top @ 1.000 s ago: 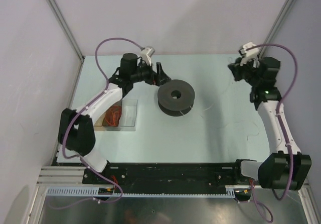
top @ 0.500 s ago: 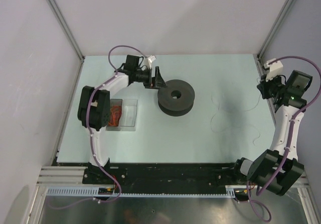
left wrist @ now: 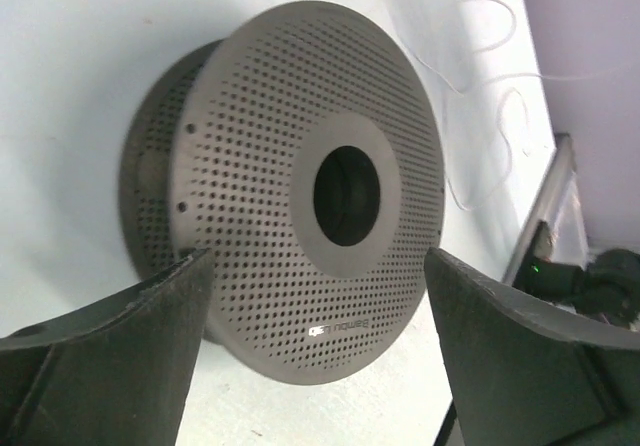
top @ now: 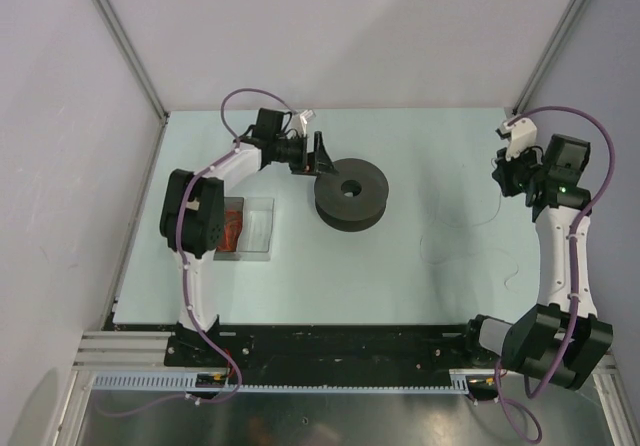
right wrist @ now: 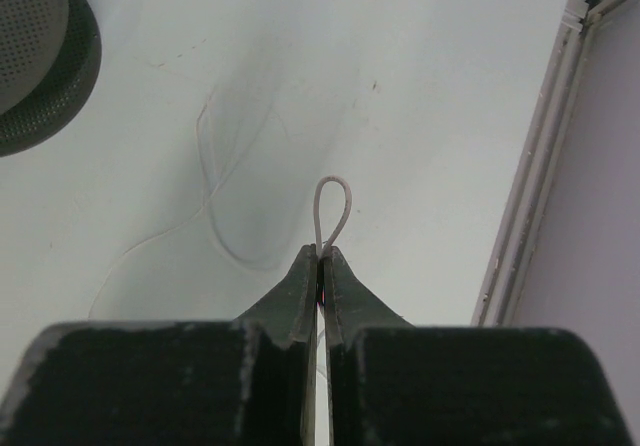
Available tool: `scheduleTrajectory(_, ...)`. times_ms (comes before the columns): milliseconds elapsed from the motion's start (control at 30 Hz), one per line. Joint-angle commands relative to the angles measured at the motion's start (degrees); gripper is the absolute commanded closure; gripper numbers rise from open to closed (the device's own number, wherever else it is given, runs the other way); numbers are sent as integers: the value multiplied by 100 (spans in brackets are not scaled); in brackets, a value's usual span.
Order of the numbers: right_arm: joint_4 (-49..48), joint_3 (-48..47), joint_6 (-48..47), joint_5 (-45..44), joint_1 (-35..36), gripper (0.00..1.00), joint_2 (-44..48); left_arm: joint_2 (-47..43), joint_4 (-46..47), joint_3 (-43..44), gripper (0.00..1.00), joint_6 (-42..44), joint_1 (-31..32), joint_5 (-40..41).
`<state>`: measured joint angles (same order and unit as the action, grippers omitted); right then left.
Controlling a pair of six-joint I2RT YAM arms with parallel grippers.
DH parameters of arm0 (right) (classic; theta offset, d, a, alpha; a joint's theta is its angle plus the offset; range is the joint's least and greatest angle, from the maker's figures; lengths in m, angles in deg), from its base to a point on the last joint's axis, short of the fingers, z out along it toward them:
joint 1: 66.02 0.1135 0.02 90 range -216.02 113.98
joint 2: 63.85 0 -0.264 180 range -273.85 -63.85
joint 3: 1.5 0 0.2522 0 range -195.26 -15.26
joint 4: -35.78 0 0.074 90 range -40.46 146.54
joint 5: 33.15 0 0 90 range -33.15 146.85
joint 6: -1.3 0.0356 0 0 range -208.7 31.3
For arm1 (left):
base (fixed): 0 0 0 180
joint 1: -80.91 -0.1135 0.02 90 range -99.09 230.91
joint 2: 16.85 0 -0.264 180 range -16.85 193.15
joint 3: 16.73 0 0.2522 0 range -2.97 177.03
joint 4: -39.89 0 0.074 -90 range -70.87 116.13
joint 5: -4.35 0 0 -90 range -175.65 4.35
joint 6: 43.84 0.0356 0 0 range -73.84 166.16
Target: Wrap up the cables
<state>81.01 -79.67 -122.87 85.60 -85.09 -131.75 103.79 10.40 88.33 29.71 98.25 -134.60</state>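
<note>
A black perforated spool (top: 350, 194) lies flat in the middle of the table; it fills the left wrist view (left wrist: 300, 196). My left gripper (top: 318, 156) is open just left of the spool, its fingers (left wrist: 110, 346) apart and touching nothing. My right gripper (top: 502, 178) is at the far right, shut on a thin white cable (right wrist: 331, 211) that pokes out as a small loop beyond the fingertips. More loose white cable (top: 470, 231) trails over the table below and left of it, also seen in the right wrist view (right wrist: 215, 201).
A clear tray (top: 245, 228) with orange bits stands left of the spool. Metal frame posts run along the table's left edge and right edge (right wrist: 535, 166). Purple hoses loop over both arms.
My right gripper has moved back left and inward from the right edge, still pinching the cable. My left gripper stayed by the spool, but moved lower.
</note>
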Motion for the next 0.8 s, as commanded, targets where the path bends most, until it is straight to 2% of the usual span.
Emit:
scheduleTrajectory(0,-51,-176,348,-575,369,100,-22,-872,-87,-183,5,126,-109,1245)
scheduleTrajectory(133,-19,-192,432,-392,434,100,5,-1201,-201,-237,1,668,-228,2040)
scheduleTrajectory(200,90,-232,351,-163,475,100,24,-1232,-233,-184,1,858,-296,2111)
scheduleTrajectory(400,362,-315,67,-5,715,100,31,-765,-209,158,1,-145,-730,695)
scheduleTrajectory(767,611,-318,479,-118,852,100,-94,143,-194,436,1,-223,-540,-188)
